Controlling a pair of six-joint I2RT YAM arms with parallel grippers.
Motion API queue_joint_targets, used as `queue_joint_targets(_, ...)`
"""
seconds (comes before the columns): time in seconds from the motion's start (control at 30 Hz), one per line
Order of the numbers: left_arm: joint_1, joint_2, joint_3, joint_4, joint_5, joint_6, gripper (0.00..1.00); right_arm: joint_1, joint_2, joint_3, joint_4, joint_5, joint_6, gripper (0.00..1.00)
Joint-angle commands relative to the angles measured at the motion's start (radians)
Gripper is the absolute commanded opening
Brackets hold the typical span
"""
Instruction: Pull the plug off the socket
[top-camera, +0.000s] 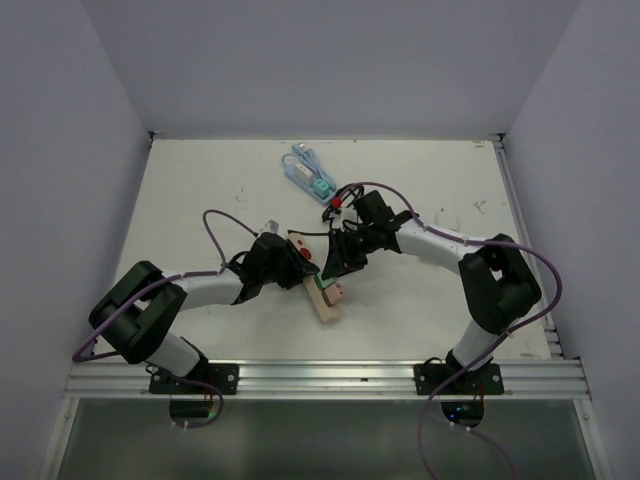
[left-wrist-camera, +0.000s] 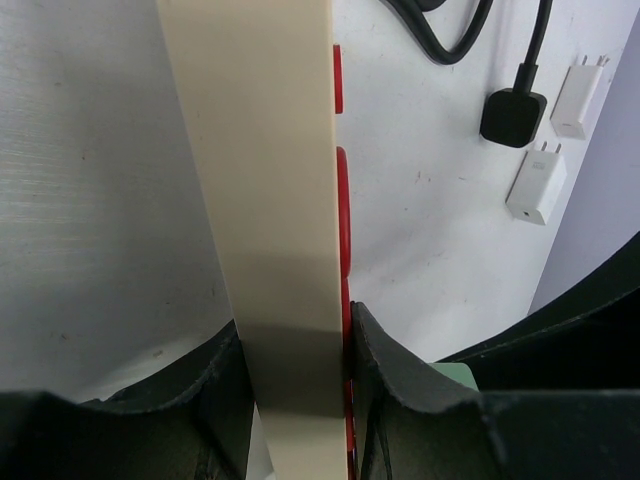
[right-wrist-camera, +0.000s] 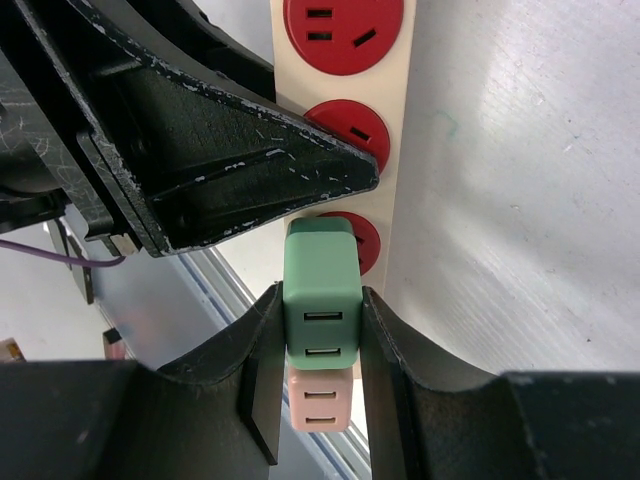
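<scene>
A cream power strip (top-camera: 324, 301) with red sockets (right-wrist-camera: 343, 28) lies near the table's front. My left gripper (top-camera: 301, 270) is shut on the strip's sides; the left wrist view shows the strip (left-wrist-camera: 265, 190) clamped between both fingers (left-wrist-camera: 392, 372). My right gripper (top-camera: 338, 260) is shut on a green USB plug (right-wrist-camera: 321, 285) over a red socket (right-wrist-camera: 360, 240). I cannot tell whether its prongs are still in. A pink USB plug (right-wrist-camera: 320, 402) sits in the strip just beyond it, and also shows in the top view (top-camera: 338, 293).
A light-blue power strip lies on the table at the back, with a white plug and a teal one (top-camera: 322, 188) on it; a red piece (top-camera: 337, 206) lies by black cables. The left wrist view shows two white chargers (left-wrist-camera: 537, 184) (left-wrist-camera: 577, 96) and a black plug with cable (left-wrist-camera: 513, 115). A metal rail (top-camera: 330, 378) runs along the front edge.
</scene>
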Motion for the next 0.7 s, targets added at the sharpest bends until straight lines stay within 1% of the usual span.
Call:
queue_joint_targets(0.0, 0.019, 0.045, -0.09, -0.325, -0.109, 0.15, 0.0, -0.109, -0.065, 0.041, -0.081, -0.002, -0.086, 0.0)
queue_joint_targets(0.13, 0.02, 0.062, -0.085, -0.328, -0.107, 0.158, 0.0, -0.172, -0.076, 0.046, -0.111, -0.049, -0.126, 0.0)
queue_joint_targets(0.23, 0.02, 0.074, -0.073, -0.343, -0.109, 0.159, 0.0, -0.195, -0.073, 0.069, -0.131, -0.078, -0.138, 0.0)
queue_joint_targets(0.43, 0.02, 0.079, -0.068, -0.359, -0.116, 0.156, 0.0, -0.198, -0.059, 0.11, -0.166, -0.083, -0.155, 0.0)
queue_joint_targets(0.67, 0.011, 0.119, -0.012, -0.417, -0.15, 0.163, 0.0, -0.154, -0.084, 0.139, -0.169, -0.009, -0.125, 0.0)
